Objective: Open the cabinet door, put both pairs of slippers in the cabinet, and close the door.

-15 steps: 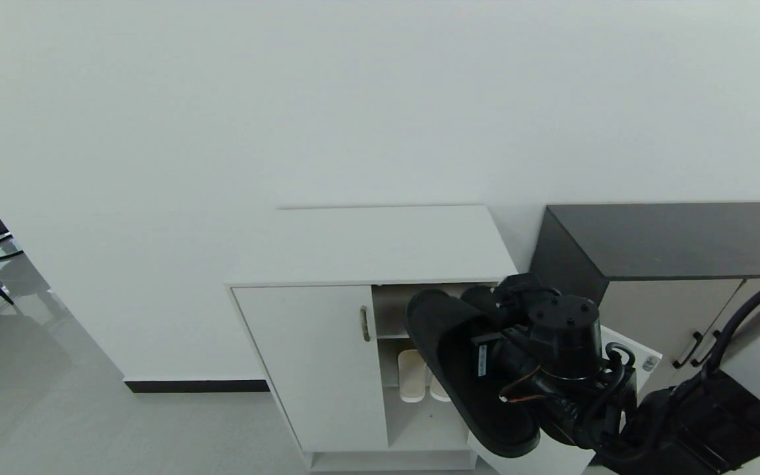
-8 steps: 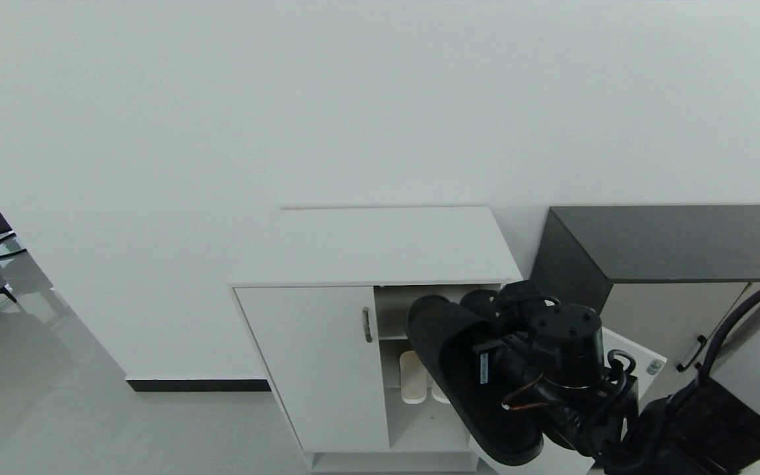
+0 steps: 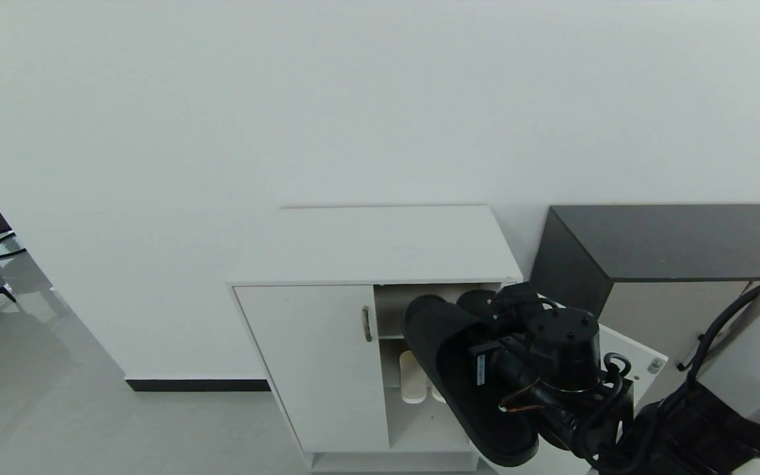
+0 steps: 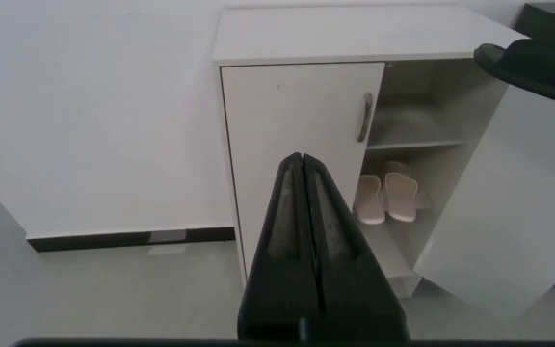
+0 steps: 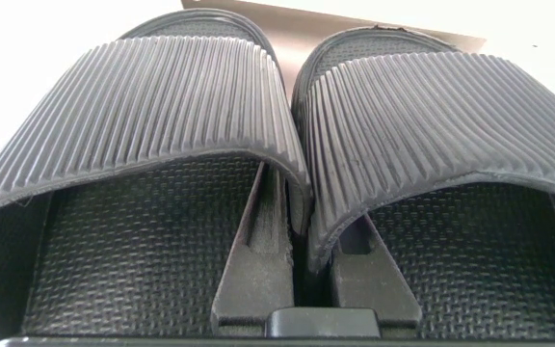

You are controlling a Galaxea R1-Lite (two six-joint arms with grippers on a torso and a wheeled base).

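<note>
Black ribbed slippers (image 3: pixel 466 376), pinched by their inner edges in the right gripper (image 5: pixel 302 241), hang before the open cabinet (image 3: pixel 367 244). Feed them in toe-first and level, clear of the pale pair (image 3: pixel 413 377) on its shelf. The left gripper (image 4: pixel 303 222) is pressed together, empty.

Bright, even, diffuse light on the white wall (image 3: pixel 221 99); soft shade inside the cabinet (image 3: pixel 380 244); sharp focus.

black slippers (image 3: pixel 449 356): drifted slightly left and down before the open cabinet (image 3: pixel 367 244) (a small shift)
white slippers (image 3: pixel 411 386): right one now more hidden behind them
right gripper (image 5: pixel 302 231): lowered slightly with its load
</note>
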